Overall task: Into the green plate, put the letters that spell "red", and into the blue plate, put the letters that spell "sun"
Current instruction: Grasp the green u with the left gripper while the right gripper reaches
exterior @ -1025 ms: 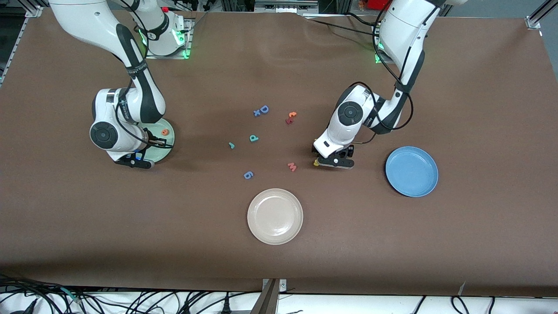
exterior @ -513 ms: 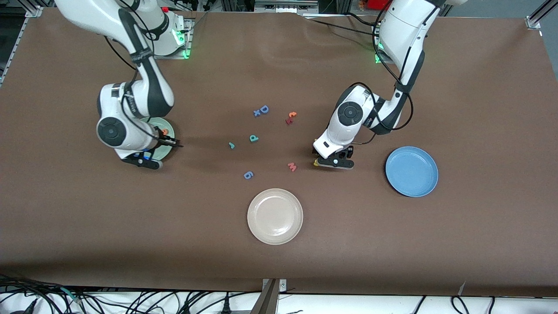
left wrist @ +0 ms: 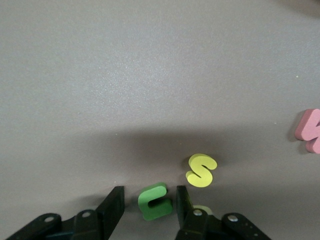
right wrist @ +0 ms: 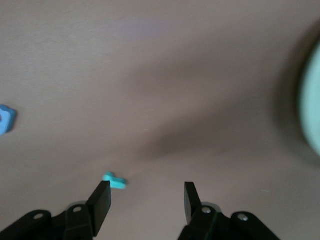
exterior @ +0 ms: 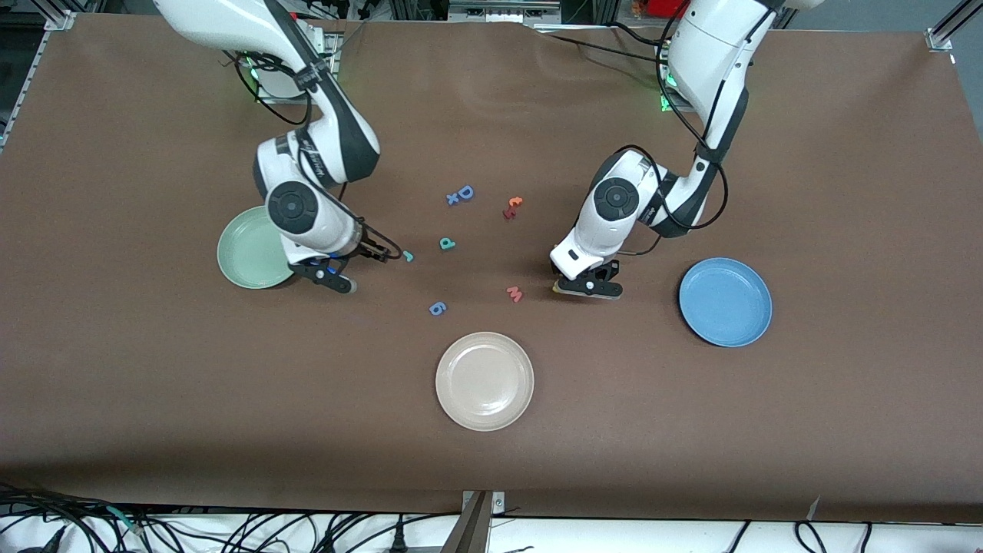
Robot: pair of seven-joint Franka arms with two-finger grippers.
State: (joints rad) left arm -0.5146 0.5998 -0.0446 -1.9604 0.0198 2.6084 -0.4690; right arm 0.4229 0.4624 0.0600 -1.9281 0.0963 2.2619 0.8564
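While the left tool (left wrist: pixel 148 194) is straddling the small green foam "n" (left wrist: pixel 152 202), wide and needing a squeeze, the wide, empty right tool (right wrist: pixel 146 189) is hovering beside the thin teal foam "r" (right wrist: pixel 115 181), three o'clock of the round mint-green plate (exterior: pixel 228 253).

Illumination was even and overhead in the front view, with soft shadows beneath both arms on the brown table (exterior: pixel 845 153) and no strong glare. The right wrist view was motion-blurred; the green plate (right wrist: pixel 312 107) appeared as a smeared pale edge. The left wrist view was sharp, with a broad dark shadow around the green "n" (left wrist: pixel 155 201) and yellow "s" (left wrist: pixel 201 170).
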